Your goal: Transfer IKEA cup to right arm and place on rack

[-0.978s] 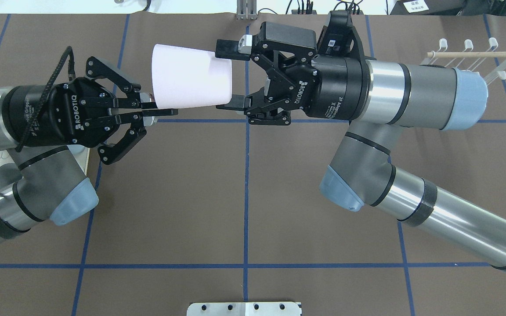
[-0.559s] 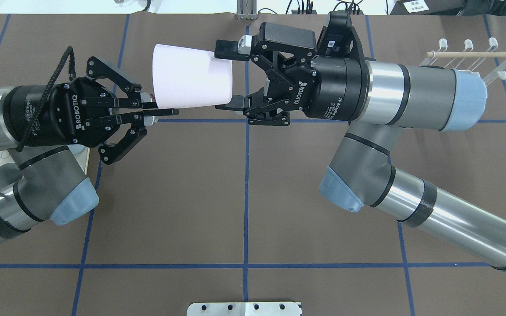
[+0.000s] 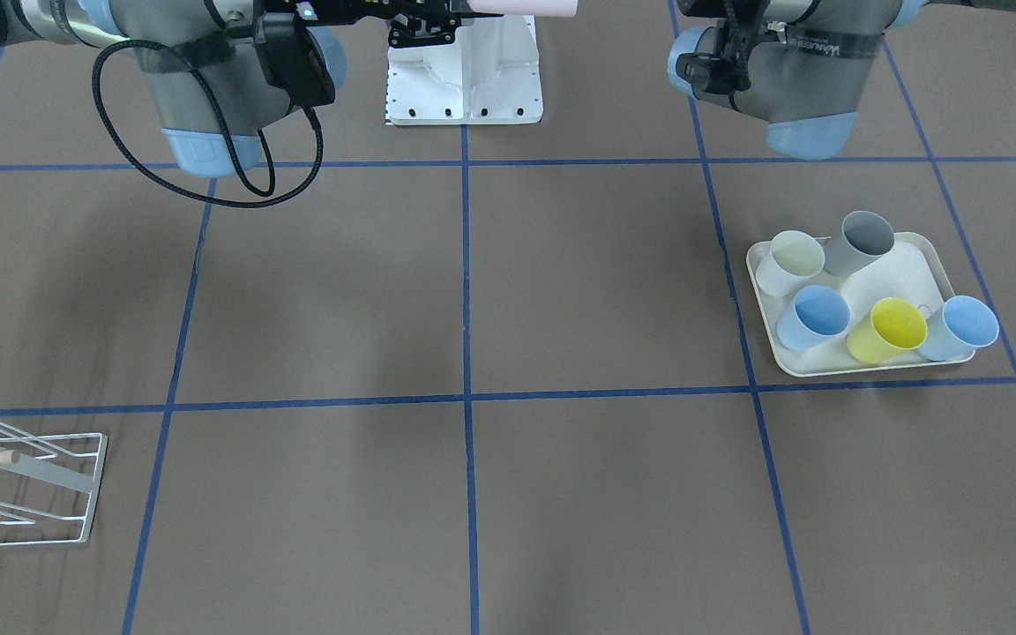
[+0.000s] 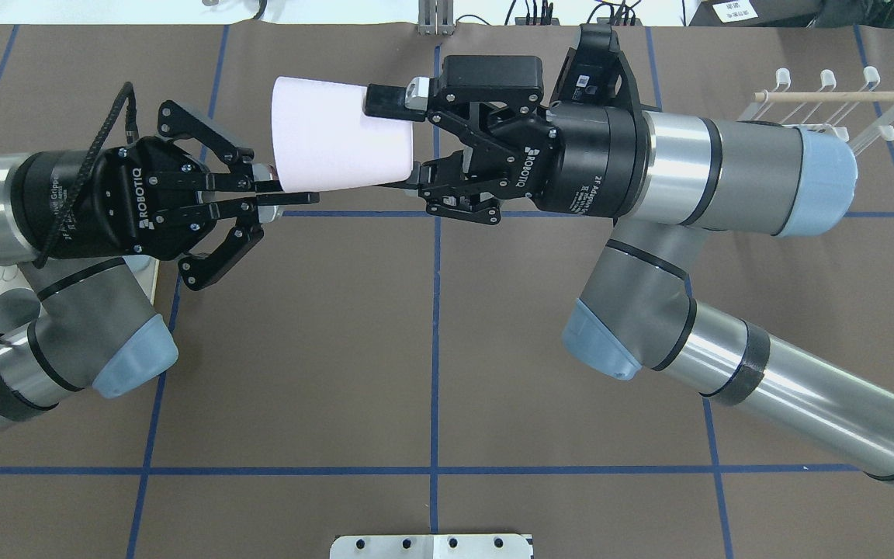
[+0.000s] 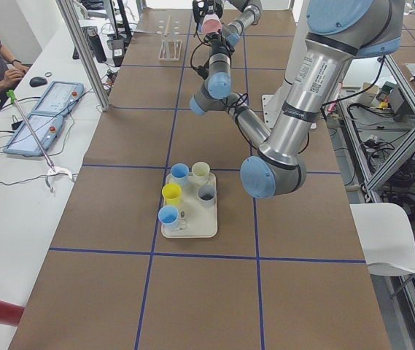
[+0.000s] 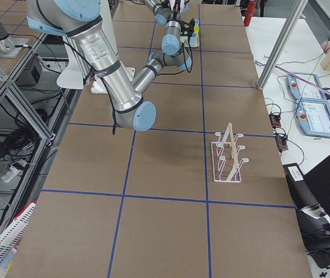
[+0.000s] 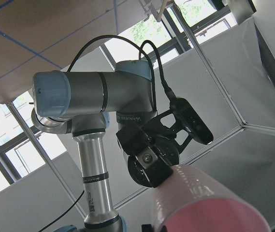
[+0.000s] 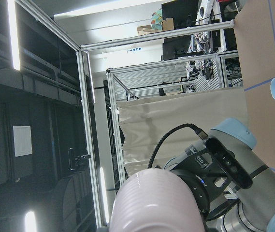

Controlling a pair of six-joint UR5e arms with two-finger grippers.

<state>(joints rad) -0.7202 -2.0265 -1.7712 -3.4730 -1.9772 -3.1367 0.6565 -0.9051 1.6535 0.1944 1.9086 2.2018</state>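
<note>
Bench [image 3: 561, 282]: flat brown top, marked into large squares by blue tape lines [image 3: 465, 265]. Three things sat directly on it.
- White mounting plate [image 3: 473, 88] at the robot's edge, on the centre line.
- Cream tray [image 3: 900, 275] on the robot's left side, its operator-side edge just beside a tape line; five cups [image 3: 887, 329] on it: pale green, grey, yellow, two blue.
- White wire rack [image 3: 51, 474] at the robot's right end, wooden rod through it, well apart from the tray.

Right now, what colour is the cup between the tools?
The cup is pale pink, clearest in the left wrist view.
</note>
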